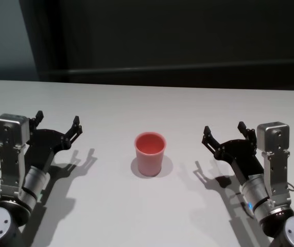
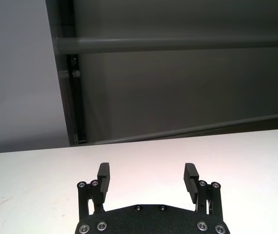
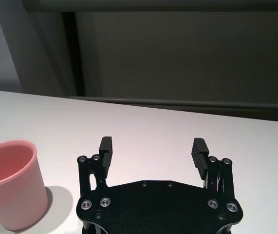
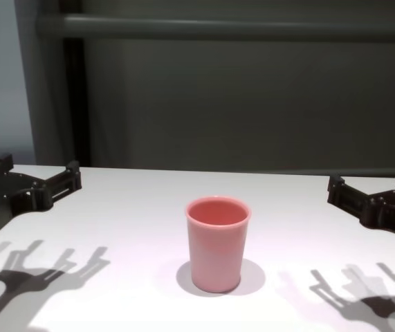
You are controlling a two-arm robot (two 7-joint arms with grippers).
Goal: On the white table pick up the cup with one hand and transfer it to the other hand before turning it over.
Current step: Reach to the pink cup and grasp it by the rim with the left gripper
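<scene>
The pink cup stands upright, mouth up, in the middle of the white table. It also shows in the chest view and in the right wrist view. My left gripper is open and empty, hovering well left of the cup. It shows in its own wrist view and in the chest view. My right gripper is open and empty, well right of the cup. It also shows in its wrist view and in the chest view.
A dark wall panel with a horizontal rail rises behind the table's far edge. The grippers' shadows fall on the tabletop.
</scene>
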